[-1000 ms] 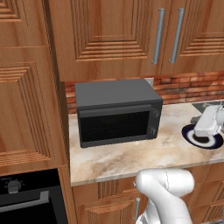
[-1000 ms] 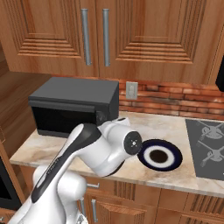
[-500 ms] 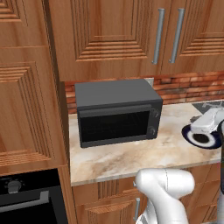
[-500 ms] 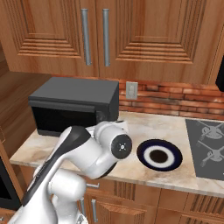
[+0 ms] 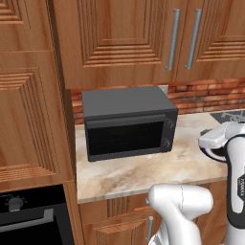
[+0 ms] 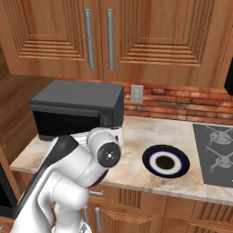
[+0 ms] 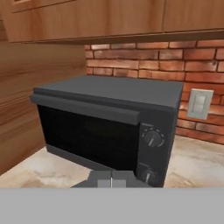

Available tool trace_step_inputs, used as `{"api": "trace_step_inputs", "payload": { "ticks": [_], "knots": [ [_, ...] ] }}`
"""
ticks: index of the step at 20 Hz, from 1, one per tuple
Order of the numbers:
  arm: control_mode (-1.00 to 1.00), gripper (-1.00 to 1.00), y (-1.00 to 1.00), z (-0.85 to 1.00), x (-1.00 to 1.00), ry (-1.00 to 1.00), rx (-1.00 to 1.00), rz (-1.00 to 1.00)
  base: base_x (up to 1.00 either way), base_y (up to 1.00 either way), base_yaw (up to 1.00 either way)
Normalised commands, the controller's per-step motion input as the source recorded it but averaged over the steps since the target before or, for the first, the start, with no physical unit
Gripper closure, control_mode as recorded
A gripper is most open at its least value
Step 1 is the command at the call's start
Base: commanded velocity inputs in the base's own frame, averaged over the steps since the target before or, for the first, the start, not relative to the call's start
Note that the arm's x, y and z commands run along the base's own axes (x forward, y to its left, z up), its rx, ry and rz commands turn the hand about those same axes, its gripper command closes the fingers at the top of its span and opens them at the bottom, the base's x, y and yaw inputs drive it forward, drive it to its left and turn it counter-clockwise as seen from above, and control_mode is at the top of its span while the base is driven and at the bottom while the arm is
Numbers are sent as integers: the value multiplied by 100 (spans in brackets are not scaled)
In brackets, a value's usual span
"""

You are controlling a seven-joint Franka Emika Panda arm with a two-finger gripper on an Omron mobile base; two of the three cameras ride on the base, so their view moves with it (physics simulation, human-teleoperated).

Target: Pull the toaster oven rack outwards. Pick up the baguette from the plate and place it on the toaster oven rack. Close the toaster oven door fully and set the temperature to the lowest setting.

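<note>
The tool (image 7: 112, 181), fingers pressed together on nothing, faces the dark grey boxy toaster oven (image 5: 127, 122) on the marble counter (image 5: 143, 170); its black door (image 7: 89, 131) looks shut. The navy-rimmed plate (image 6: 166, 161) seems empty; the baguette is probably inside. Approaching skewed could nudge the wrong knob (image 7: 153, 138).

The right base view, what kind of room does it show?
Most likely a home kitchen, rendered: a toaster oven stands on a marble-look counter, wooden cabinets hang above a brick backsplash, and a stovetop sits at the right.
</note>
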Motion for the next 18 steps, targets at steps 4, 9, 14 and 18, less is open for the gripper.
{"api": "trace_step_inputs", "payload": {
  "ticks": [4,9,14,18],
  "knots": [
    [-100,100,27,-16,0,0,0,0,0,0,0],
    [-100,100,3,-8,0,0,4,0,0,0,0],
    [-100,100,0,-10,4,0,10,-7,0,0,0],
    [-100,100,0,-17,14,0,13,-12,0,0,0]
  ]
}}
